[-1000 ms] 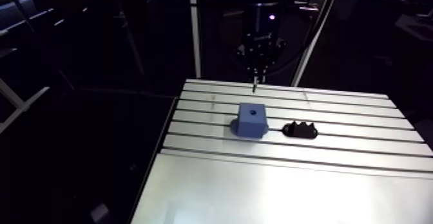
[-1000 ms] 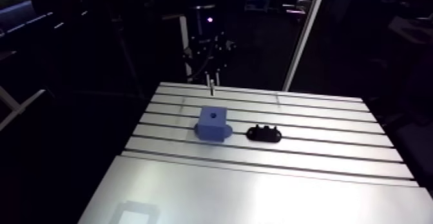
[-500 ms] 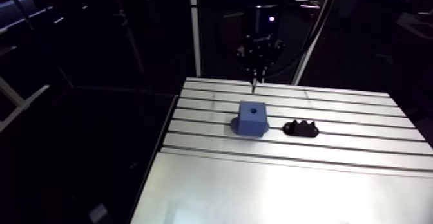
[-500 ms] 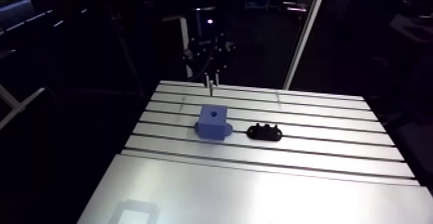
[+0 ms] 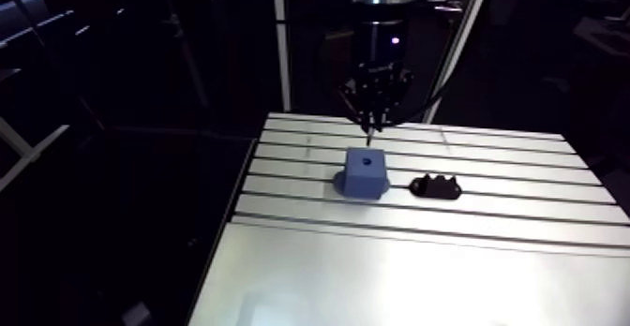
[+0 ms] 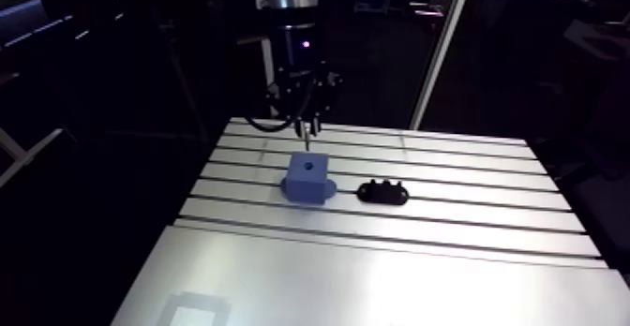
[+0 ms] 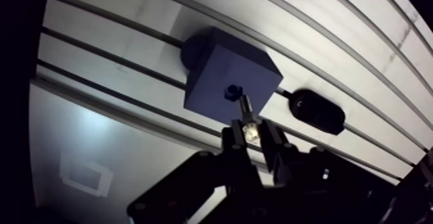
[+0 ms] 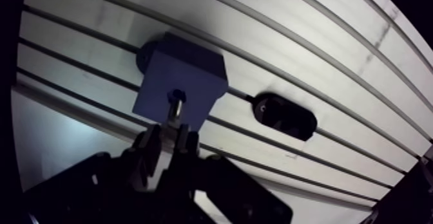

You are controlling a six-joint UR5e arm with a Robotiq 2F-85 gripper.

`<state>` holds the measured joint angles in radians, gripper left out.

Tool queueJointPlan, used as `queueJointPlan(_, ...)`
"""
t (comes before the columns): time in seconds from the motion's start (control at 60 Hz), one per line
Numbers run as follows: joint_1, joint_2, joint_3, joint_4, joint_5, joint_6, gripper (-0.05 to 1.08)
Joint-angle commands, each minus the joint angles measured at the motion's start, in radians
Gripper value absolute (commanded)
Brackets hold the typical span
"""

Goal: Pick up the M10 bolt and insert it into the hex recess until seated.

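Arm view | hand [image 7: 251,131] moved toward block [image 5: 364,178] | bolt [image 7: 245,109] tip near recess [image 7: 232,92]

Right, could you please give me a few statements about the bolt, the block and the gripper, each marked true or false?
1. The gripper is shut on the bolt. True.
2. The bolt is fully seated in the hex recess. False: it is held above the blue block, with its tip close to the recess.
3. A black holder lies on the table beside the blue block. True.
4. The black holder touches the blue block. False: bare table shows between them.
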<state>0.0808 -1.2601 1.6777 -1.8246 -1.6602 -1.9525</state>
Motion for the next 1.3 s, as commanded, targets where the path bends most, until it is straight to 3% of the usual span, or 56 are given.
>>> queueJointPlan(0.017, -0.002, 0.0, 0.01, -0.002, 0.0, -0.005, 0.79)
queueJointPlan(0.717, 0.001, -0.001, 0.033, -0.037, 0.01, -0.013, 0.8)
queueJointPlan(1.3, -0.003, -0.003, 0.05, -0.038, 0.007, -0.013, 0.8)
